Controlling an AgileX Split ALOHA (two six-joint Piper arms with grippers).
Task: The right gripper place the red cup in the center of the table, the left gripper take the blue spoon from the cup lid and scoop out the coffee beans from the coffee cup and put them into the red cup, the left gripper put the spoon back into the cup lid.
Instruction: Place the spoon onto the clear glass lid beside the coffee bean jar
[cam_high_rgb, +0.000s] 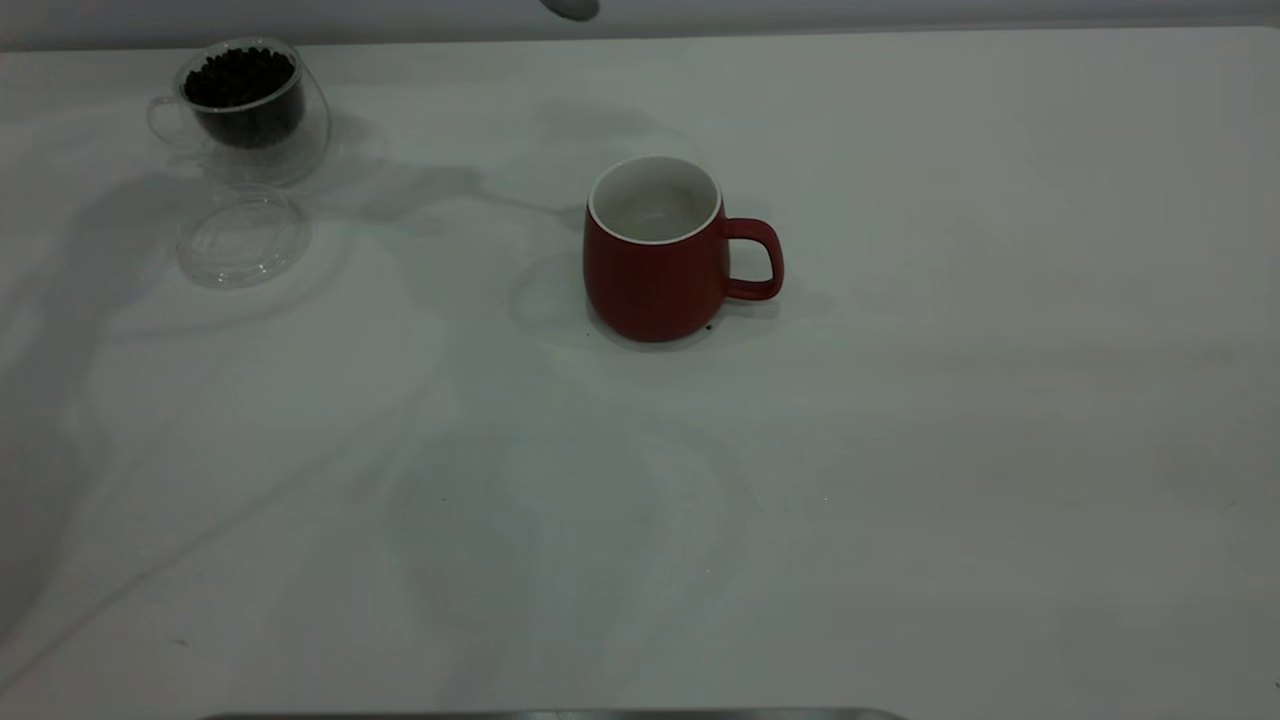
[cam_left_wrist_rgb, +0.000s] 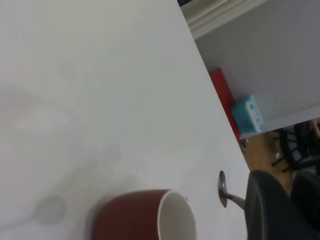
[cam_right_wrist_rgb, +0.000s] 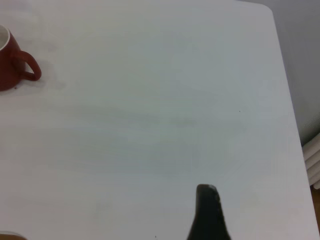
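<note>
The red cup (cam_high_rgb: 655, 265) stands upright in the middle of the table (cam_high_rgb: 900, 450), handle to the right, its inside white with no beans showing. My left gripper (cam_left_wrist_rgb: 290, 186) is shut on the blue spoon (cam_left_wrist_rgb: 223, 189); only its metal bowl and neck stick out, edge-on, in the air just beyond the red cup's rim (cam_left_wrist_rgb: 145, 217). The handle is hidden. The spoon's bowl tip shows at the exterior view's top edge (cam_high_rgb: 572, 8). The coffee cup (cam_high_rgb: 250, 105) holds coffee beans (cam_high_rgb: 240, 78) at the far left. The cup lid (cam_high_rgb: 243, 237) lies bare in front of it. My right gripper (cam_right_wrist_rgb: 207, 212) hovers far right of the red cup (cam_right_wrist_rgb: 12, 60).
Beyond the table's far edge are a red flat object (cam_left_wrist_rgb: 225, 97) and a teal box (cam_left_wrist_rgb: 248, 113). A dark strip (cam_high_rgb: 550, 714) runs along the front edge.
</note>
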